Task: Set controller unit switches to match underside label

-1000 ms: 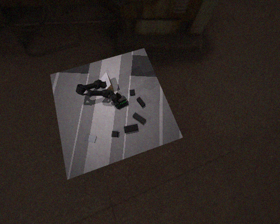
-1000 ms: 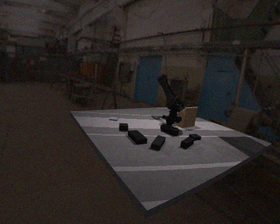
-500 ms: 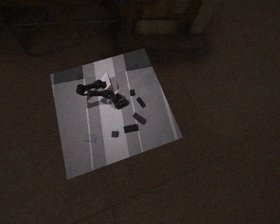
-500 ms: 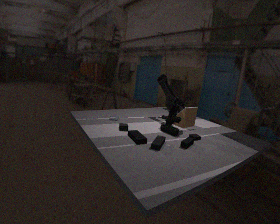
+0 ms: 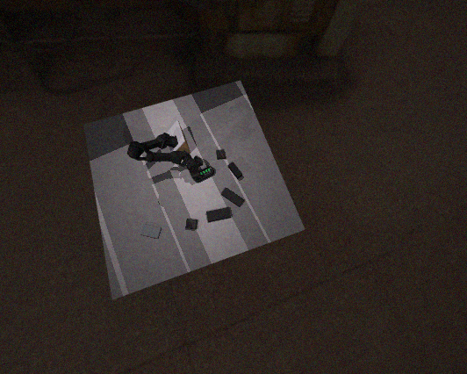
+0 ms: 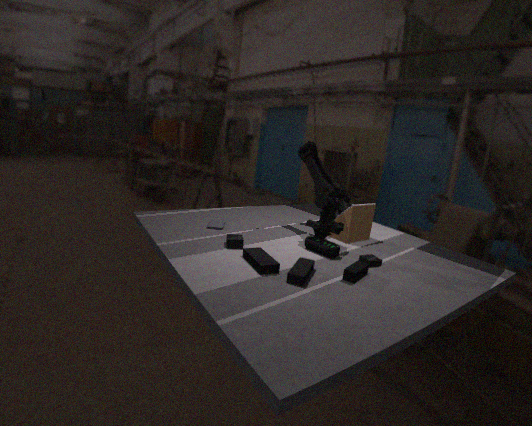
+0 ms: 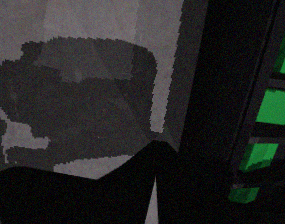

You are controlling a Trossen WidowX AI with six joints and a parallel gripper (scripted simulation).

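Tool (image 5: pixel 198 168) (image 6: pixel 321 237) (image 7: pixel 158 147) was closed on nothing at the controller unit (image 5: pixel 204 175) (image 6: pixel 322 247) (image 7: pixel 220 80), whose switches ran out of the wrist view at three o'clock, contact unresolved in the dark.

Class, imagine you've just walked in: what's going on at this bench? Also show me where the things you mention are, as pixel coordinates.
A black robot arm has its gripper (image 5: pixel 198 169) (image 6: pixel 321 237), closed with nothing held, right at the controller unit (image 5: pixel 204 176) (image 6: pixel 322 247). The unit sits switches up, several green ends showing. Its underside label is out of sight, so whether the settings match cannot be told.
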